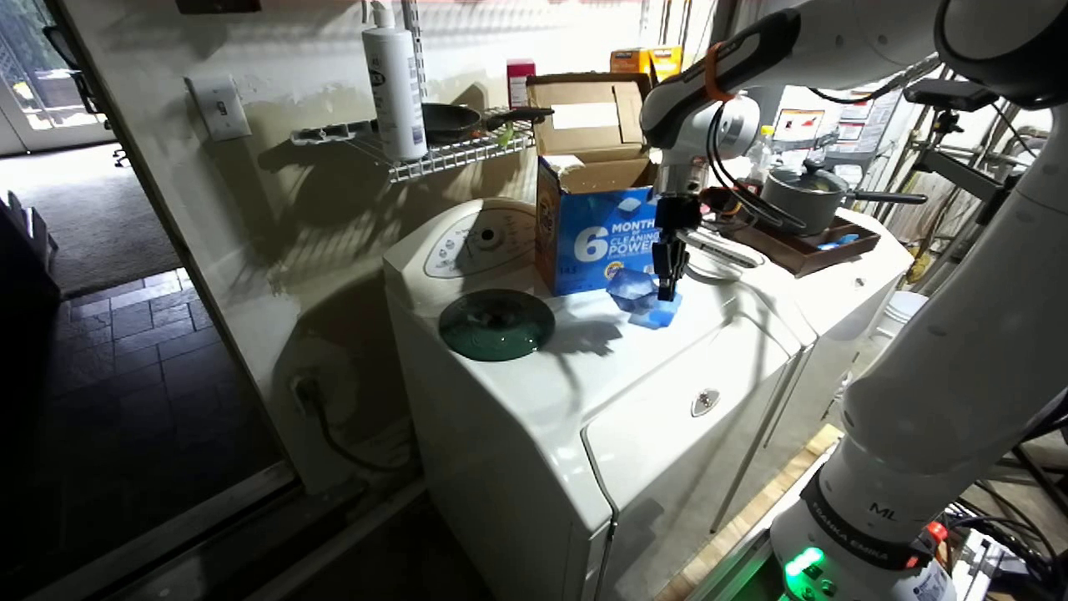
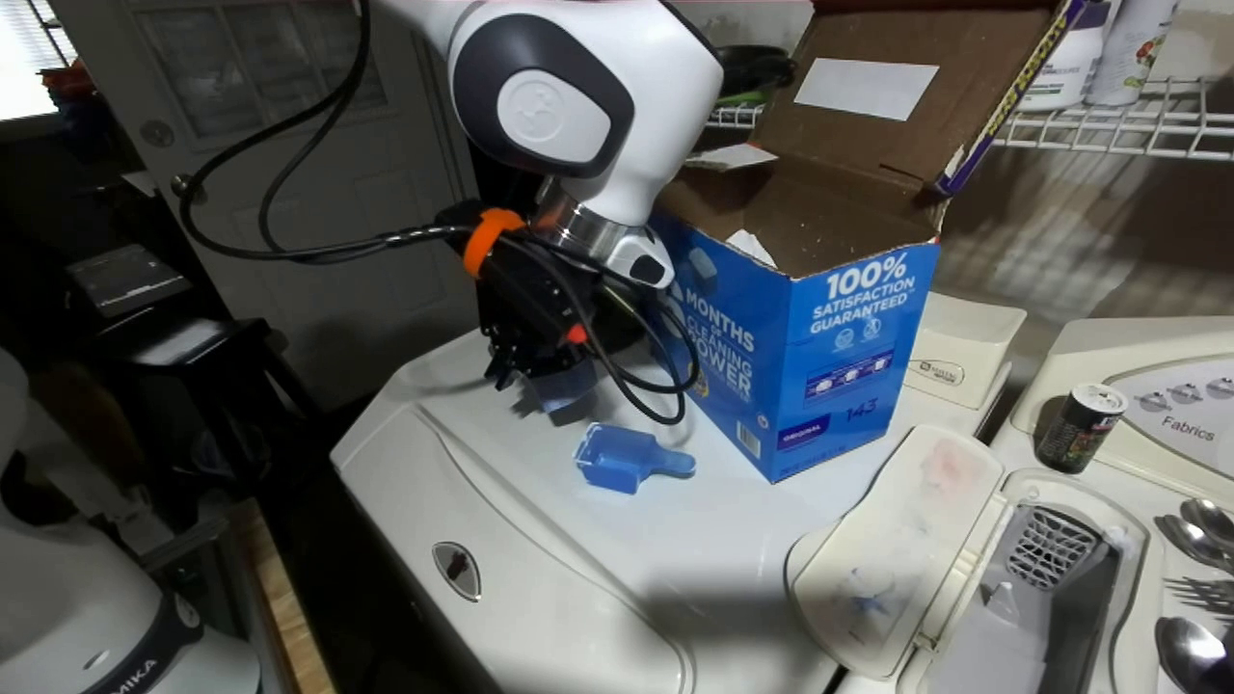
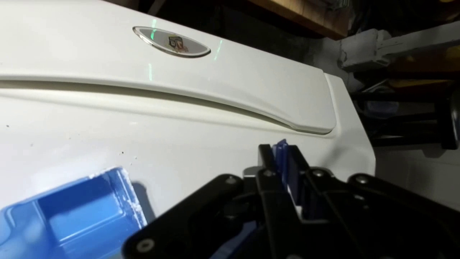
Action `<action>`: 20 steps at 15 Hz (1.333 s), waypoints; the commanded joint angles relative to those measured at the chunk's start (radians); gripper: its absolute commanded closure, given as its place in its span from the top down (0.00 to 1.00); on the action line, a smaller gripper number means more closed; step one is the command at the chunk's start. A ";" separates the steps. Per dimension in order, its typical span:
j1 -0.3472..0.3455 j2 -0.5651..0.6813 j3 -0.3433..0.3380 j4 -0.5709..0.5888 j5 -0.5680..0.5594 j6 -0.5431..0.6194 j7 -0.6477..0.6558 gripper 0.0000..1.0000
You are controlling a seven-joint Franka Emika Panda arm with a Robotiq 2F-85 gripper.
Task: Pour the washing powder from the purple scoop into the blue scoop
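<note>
While gripper [image 3: 279, 148] pinches purple scoop [image 1: 632, 290], blue scoop [image 2: 620, 458] nearby on white appl. [image 2: 704, 549], lg. open box [image 2: 853, 386] on far side

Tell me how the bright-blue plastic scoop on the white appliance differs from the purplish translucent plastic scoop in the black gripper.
The bright-blue plastic scoop rests on the glossy white appliance top; the purplish translucent plastic scoop is clamped in the black two-fingered gripper. The bright-blue plastic scoop looks more vivid, the purplish translucent plastic scoop duller. Both are far smaller than the open blue cardboard carton.
</note>
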 commanded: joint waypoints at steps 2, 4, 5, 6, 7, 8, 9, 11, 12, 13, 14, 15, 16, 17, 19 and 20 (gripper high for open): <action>0.033 -0.096 0.015 -0.052 -0.126 0.021 0.180 0.03; 0.040 -0.111 0.020 -0.055 -0.178 0.014 0.255 0.03; 0.043 -0.117 0.023 -0.055 -0.206 0.012 0.291 0.03; 0.045 -0.123 0.025 -0.055 -0.227 0.012 0.320 0.03; 0.047 -0.127 0.028 -0.054 -0.246 0.008 0.348 0.03; 0.048 -0.130 0.029 -0.054 -0.263 0.007 0.371 0.03; 0.050 -0.130 0.031 -0.052 -0.278 0.002 0.395 0.03; 0.053 -0.126 0.034 -0.048 -0.308 -0.008 0.445 0.03; 0.054 -0.121 0.035 -0.045 -0.320 -0.015 0.468 0.03; 0.054 -0.115 0.037 -0.042 -0.338 -0.020 0.498 0.03; 0.055 -0.109 0.039 -0.038 -0.350 -0.028 0.520 0.03; 0.055 -0.106 0.041 -0.036 -0.365 -0.034 0.544 0.03; 0.055 -0.103 0.043 -0.032 -0.375 -0.039 0.564 0.03; 0.056 -0.099 0.045 -0.029 -0.385 -0.043 0.584 0.03; 0.058 -0.091 0.049 -0.021 -0.408 -0.052 0.619 0.03; 0.059 -0.085 0.052 -0.016 -0.419 -0.059 0.629 0.03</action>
